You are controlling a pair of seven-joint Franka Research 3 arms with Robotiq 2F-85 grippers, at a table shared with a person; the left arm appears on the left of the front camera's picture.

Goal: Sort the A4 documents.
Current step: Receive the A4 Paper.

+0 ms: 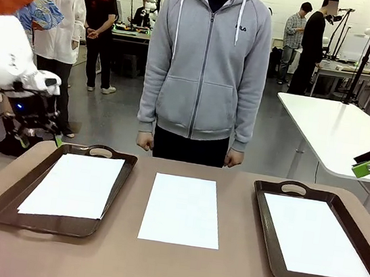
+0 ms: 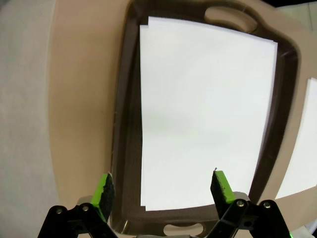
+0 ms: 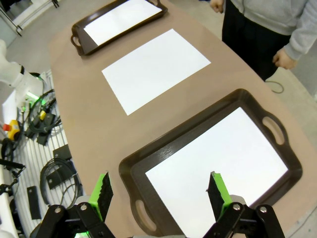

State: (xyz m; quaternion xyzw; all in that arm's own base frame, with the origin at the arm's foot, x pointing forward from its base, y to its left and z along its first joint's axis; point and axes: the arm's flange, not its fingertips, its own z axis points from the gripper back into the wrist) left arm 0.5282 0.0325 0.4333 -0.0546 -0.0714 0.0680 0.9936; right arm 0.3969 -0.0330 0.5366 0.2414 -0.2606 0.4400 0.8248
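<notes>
Three lots of white A4 documents lie across the brown table. One (image 1: 73,185) is in the left dark brown tray (image 1: 5,205), one sheet (image 1: 182,210) lies bare on the table in the middle, and one (image 1: 315,236) is in the right tray (image 1: 270,266). My left gripper (image 1: 42,137) hovers open above the left tray's outer side; in its wrist view the open fingers (image 2: 163,191) frame the paper (image 2: 208,114). My right gripper (image 1: 366,168) hangs open, high at the right edge; its wrist view looks down past the open gripper (image 3: 161,193) on the right tray's paper (image 3: 218,168).
A person in a grey hoodie (image 1: 205,66) stands at the table's far edge behind the middle sheet, hands (image 1: 145,141) hanging at the sides. Cables and small devices (image 3: 44,124) lie beside the table's near side. A white table (image 1: 335,134) stands behind on the right.
</notes>
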